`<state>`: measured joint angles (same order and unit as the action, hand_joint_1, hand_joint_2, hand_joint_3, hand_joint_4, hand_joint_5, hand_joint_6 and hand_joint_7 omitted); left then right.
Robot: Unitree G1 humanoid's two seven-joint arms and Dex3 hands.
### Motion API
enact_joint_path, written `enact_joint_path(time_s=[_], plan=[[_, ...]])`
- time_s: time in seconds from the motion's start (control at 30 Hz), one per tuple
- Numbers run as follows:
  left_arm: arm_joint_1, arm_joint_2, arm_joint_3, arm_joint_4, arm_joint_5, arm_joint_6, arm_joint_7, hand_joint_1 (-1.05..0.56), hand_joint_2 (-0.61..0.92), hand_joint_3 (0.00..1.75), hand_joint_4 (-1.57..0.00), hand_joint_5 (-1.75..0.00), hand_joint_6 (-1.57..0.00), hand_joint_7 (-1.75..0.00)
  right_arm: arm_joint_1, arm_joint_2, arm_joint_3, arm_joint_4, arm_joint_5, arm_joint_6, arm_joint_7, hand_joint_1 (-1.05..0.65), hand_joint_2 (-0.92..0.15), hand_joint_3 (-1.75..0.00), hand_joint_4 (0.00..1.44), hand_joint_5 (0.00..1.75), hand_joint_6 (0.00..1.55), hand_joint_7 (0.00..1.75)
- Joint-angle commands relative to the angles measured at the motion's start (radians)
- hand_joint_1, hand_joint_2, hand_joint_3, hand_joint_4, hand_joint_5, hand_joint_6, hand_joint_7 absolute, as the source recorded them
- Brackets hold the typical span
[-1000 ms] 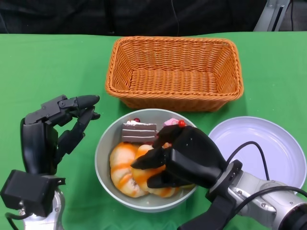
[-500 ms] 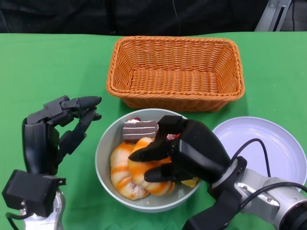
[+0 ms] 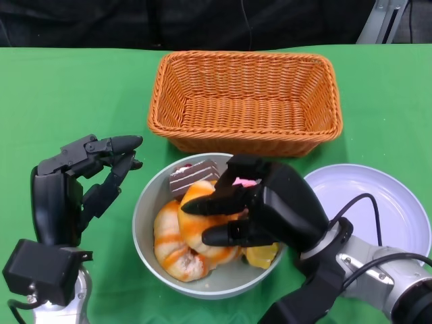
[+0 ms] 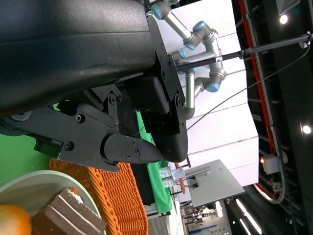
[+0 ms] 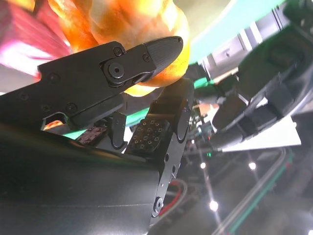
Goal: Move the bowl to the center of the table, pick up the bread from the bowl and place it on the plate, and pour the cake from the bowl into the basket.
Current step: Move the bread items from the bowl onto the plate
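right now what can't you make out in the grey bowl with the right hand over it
- Head view: the black right hand covers part of the grey bowl, hiding most of the pink cake.
- Right wrist view: the glazed orange bread is blurred and cut off by the edge; its fingers' hold is unclear.

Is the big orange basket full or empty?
Empty. The head view shows only bare woven bottom inside the basket; the cake sits in the bowl.

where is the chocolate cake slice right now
In the head view the chocolate cake slice sits tilted at the far rim of the bowl, just before the basket, beside the bread.
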<state>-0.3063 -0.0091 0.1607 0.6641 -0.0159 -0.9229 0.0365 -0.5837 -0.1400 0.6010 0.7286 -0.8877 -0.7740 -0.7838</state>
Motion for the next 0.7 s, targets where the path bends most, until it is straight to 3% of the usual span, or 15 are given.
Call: enact_joint_path(time_s=[0.03, 0.7], plan=[[0.006, 0.017, 0.007, 0.002, -0.015, 0.003, -0.003, -0.22, 0.92, 0.23, -0.89, -1.02, -1.12, -0.37, -0.021, -0.004, -0.024, -0.003, 0.015, -0.02, -0.027, -0.18, -0.83, 0.0, 0.89, 1.01, 1.24, 0.02], [-0.008, 0.016, 0.017, 0.018, -0.013, 0.006, 0.01, -0.23, 0.92, 0.23, -0.87, -1.07, -1.12, -0.4, 0.041, -0.032, -0.165, -0.14, 0.114, -0.047, 0.009, -0.17, -0.86, -0.01, 0.85, 1.25, 1.27, 0.07]])
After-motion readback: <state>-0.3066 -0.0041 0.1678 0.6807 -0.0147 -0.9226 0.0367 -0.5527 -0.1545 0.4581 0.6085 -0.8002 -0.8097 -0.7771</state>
